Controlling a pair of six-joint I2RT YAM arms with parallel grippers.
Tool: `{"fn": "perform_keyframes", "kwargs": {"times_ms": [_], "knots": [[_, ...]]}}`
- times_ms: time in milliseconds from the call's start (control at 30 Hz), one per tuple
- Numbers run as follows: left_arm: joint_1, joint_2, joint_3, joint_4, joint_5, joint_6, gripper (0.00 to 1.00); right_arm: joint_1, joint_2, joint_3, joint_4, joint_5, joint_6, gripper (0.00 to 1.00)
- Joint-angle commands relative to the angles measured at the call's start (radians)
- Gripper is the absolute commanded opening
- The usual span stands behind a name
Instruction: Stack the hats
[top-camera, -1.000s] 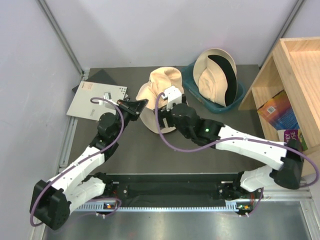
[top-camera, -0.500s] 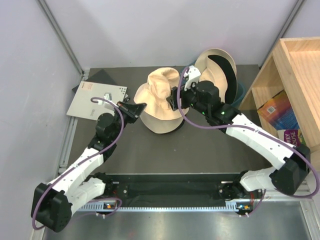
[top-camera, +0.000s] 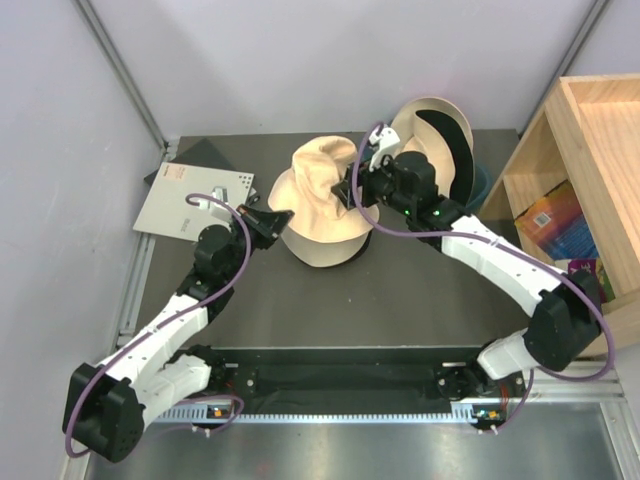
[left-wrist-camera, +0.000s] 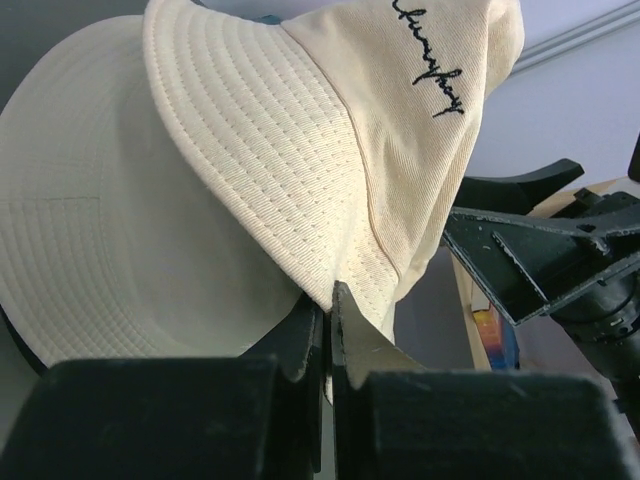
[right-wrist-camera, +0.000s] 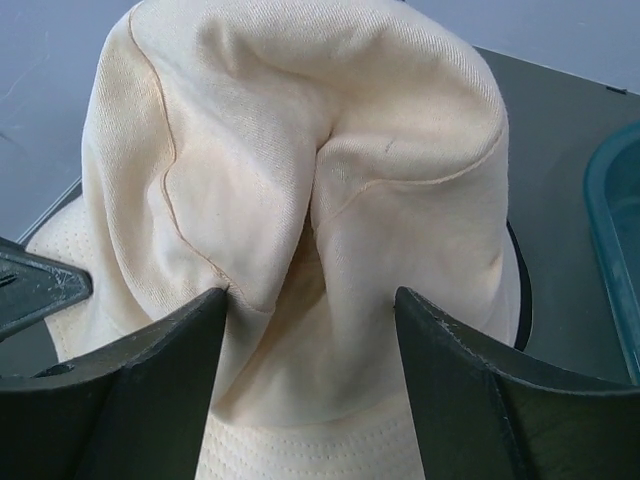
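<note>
Cream hat (top-camera: 320, 215) with black script lettering, black-lined beige hat (top-camera: 432, 152) — teal tub (top-camera: 474, 192), black grippers

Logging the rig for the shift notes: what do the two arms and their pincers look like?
Both arms have white link shells with black joints and bases, and a purple cable loops along each. The right arm shows a small green light near its wrist. The left pincer and right pincer have flat, matte black, wedge-shaped fingers.

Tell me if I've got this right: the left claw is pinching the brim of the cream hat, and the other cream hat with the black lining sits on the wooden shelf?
Almost. The left gripper does pinch the cream hat by its brim, but the black-lined hat rests in the teal tub, beside the wooden shelf, not on it. The top external view shows this.
</note>
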Motion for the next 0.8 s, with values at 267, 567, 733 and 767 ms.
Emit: {"fn": "perform_keyframes", "kwargs": {"times_ms": [267,567,733,767], "knots": [[0.016,0.006,0.018,-0.036,-0.004,0.090,0.00,-0.010,0.090,0.149,0.055,-0.064,-0.011,0.13],[0.023,-0.011,0.052,-0.126,-0.031,0.196,0.00,0.005,-0.040,0.083,0.049,-0.020,-0.029,0.00],[0.023,-0.046,0.014,-0.163,-0.062,0.203,0.00,0.053,-0.082,0.002,0.032,0.021,-0.024,0.00],[0.025,-0.047,-0.003,-0.162,-0.062,0.202,0.00,0.061,-0.092,-0.012,0.030,0.028,-0.021,0.00]]}}
